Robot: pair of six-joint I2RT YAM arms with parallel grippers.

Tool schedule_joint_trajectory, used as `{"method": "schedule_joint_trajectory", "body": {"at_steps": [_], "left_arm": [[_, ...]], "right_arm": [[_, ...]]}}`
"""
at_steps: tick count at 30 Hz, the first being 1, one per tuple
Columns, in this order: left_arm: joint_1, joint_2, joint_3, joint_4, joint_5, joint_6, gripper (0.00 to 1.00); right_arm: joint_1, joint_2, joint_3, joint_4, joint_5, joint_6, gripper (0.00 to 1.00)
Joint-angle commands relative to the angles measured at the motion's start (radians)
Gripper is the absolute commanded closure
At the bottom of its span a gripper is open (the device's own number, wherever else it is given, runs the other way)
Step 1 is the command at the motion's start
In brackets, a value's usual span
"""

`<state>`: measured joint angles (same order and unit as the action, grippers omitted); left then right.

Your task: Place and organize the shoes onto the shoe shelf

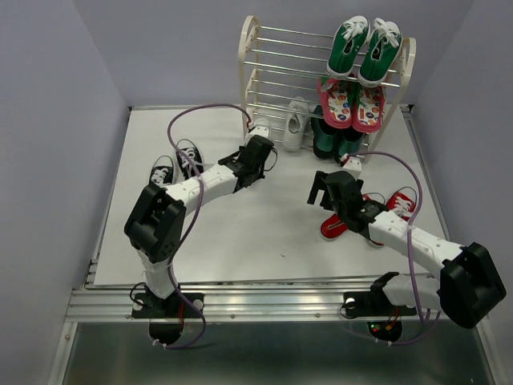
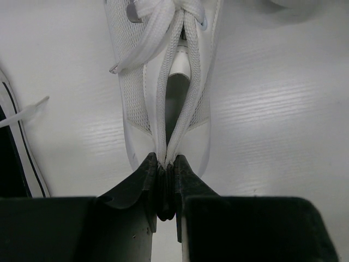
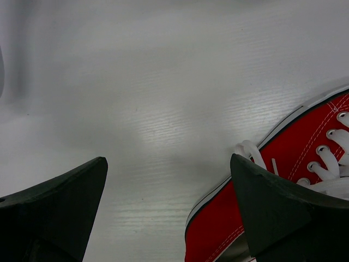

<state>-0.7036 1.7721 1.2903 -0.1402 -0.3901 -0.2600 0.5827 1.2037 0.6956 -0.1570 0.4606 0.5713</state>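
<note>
Shoe shelf [image 1: 276, 56] at table [image 1: 264, 233] rear, left sneaker pair [image 1: 188, 156], right sneaker pair [image 1: 403, 202]

**White counter with a shelf at its far edge**

The white counter [image 1: 264, 233] carries a shoe shelf [image 1: 272, 60] at upper centre. Black sneakers [image 1: 176, 164] sit at left and red sneakers [image 1: 335, 226] at right. A white sneaker [image 1: 295, 124] stands at the shelf's foot, with a second white sneaker [image 2: 131, 82] just left of it. The shelf holds green sneakers [image 1: 365, 50] on top, pink shoes [image 1: 351, 104] below them and dark boots [image 1: 333, 144] lowest.

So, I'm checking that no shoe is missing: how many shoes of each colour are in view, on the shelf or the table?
White sneakers: 2
Red sneakers: 2
Black sneakers: 2
Green sneakers: 2
Pink shoes: 2
Dark green boots: 2
Total: 12
</note>
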Motion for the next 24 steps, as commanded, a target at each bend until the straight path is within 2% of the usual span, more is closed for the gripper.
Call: {"method": "schedule_joint_trajectory", "body": {"at_steps": [1,8,18,24], "left_arm": [[0.029,0.018,0.125,0.068,-0.009,0.056,1.0],[0.055,0.099,0.227,0.097,0.003,0.143,1.0],[0.101,0.196,0.362,0.108,0.057,0.182,1.0],[0.121,0.26,0.454,0.117,0.077,0.196,1.0]], "right_arm": [[-0.003,-0.041,-0.011,0.028,-0.019,-0.013,0.0],[-0.003,-0.033,-0.004,0.04,0.006,-0.042,0.0],[-0.003,-0.029,-0.004,0.039,0.039,-0.042,0.0],[-0.003,0.016,-0.013,0.103,0.05,-0.071,0.0]]}}
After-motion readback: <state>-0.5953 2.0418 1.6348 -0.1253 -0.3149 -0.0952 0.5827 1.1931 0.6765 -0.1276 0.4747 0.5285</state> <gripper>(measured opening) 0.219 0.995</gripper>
